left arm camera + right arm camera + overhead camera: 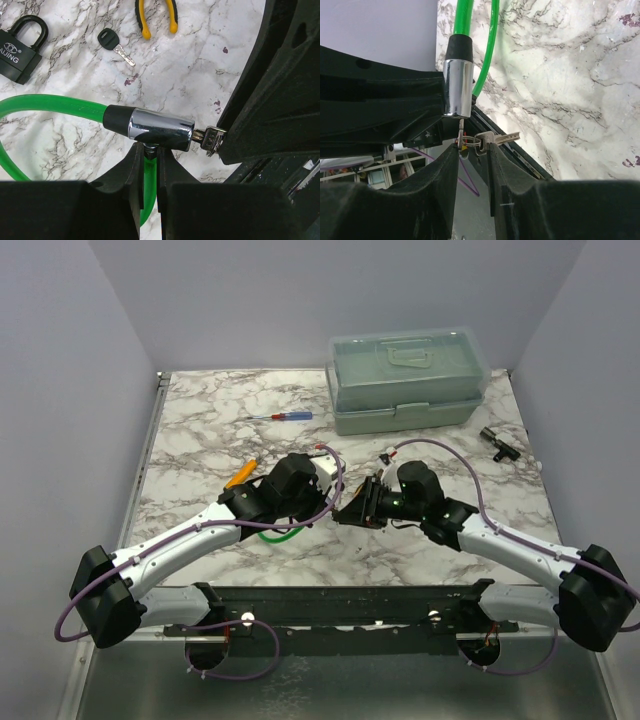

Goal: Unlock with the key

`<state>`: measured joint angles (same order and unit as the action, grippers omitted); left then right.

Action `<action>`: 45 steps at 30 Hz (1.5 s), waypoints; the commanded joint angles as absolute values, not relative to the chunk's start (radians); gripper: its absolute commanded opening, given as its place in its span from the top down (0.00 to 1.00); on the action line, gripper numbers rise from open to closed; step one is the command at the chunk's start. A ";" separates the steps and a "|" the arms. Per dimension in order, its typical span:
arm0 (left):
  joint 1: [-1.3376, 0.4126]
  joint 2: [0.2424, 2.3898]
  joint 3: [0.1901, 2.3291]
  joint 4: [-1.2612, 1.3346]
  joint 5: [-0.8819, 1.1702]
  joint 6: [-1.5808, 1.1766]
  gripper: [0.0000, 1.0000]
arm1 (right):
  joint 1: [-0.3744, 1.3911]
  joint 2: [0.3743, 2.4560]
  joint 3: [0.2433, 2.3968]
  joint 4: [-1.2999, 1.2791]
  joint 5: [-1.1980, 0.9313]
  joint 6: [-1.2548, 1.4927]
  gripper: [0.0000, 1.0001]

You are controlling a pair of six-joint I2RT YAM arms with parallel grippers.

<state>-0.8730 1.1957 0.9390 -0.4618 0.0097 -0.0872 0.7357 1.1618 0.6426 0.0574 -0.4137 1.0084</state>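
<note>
Where the key point(115, 47) lies, the marble tabletop point(200, 60) is grey-veined.

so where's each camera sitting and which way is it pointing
top external: fixed above and behind the arm bases, looking down the table toward the toolbox; both arms show.
left wrist: on the left arm, looking down at the cable lock; left tool at the bottom.
right wrist: on the right arm, facing the lock's end; right tool at the bottom.
shared: both wrist views show the cable lock with a key in it.
</note>
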 commanded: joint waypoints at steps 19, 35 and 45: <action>-0.878 1.192 0.945 -0.446 -0.010 -0.084 1.00 | 0.731 1.177 0.703 0.041 -0.411 0.963 0.73; -0.878 1.184 0.944 -0.444 -0.002 -0.082 1.00 | 0.731 1.189 0.701 0.040 -0.395 0.968 1.00; -0.879 1.159 0.940 -0.437 0.109 -0.074 1.00 | 0.731 1.205 0.705 0.049 -0.378 0.968 1.00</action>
<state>-0.8726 1.1957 0.9390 -0.4633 0.0208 -0.0856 0.7330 1.1847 0.6823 0.0471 -0.4076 0.9752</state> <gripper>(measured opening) 0.140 0.009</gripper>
